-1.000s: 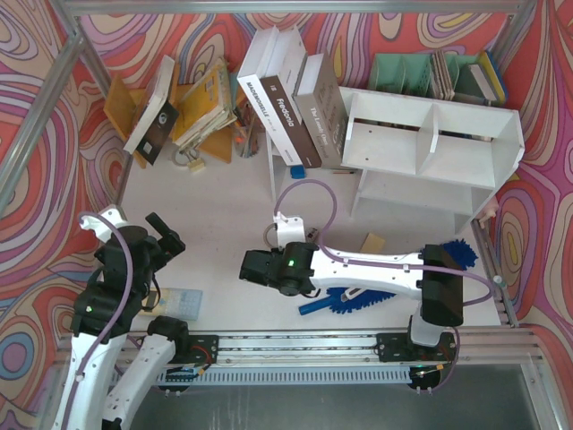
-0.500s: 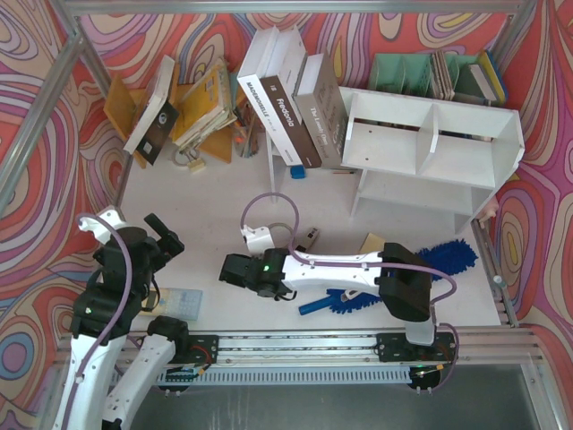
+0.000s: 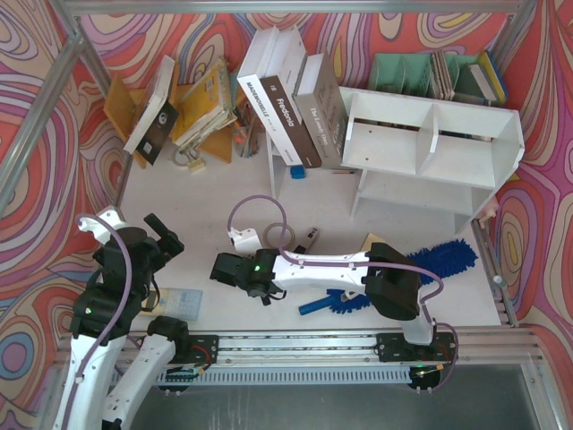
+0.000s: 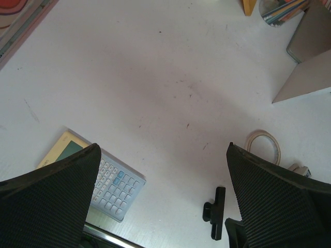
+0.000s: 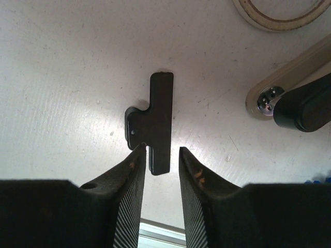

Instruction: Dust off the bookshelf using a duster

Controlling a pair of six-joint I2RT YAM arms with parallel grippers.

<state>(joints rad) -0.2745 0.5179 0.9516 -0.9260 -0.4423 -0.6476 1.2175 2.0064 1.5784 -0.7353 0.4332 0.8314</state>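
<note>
Duster [image 3: 452,255] lies ungripped on desk [image 3: 224,202] front-right, under right arm [image 3: 331,266], bookshelf [image 3: 466,152] behind; right hand [image 5: 162,155] slightly apart, empty, over black clip [image 5: 155,121], left hand [image 4: 163,155] wide apart, so step is pre-grasp, and next move is gripping the clip.

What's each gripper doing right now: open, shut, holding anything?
Left gripper: wide open, empty.
Right gripper: slightly open, holding nothing; a black clip lies on the table at its tips.

Bright even light, soft shadows, foreground perhaps blurred.
</note>
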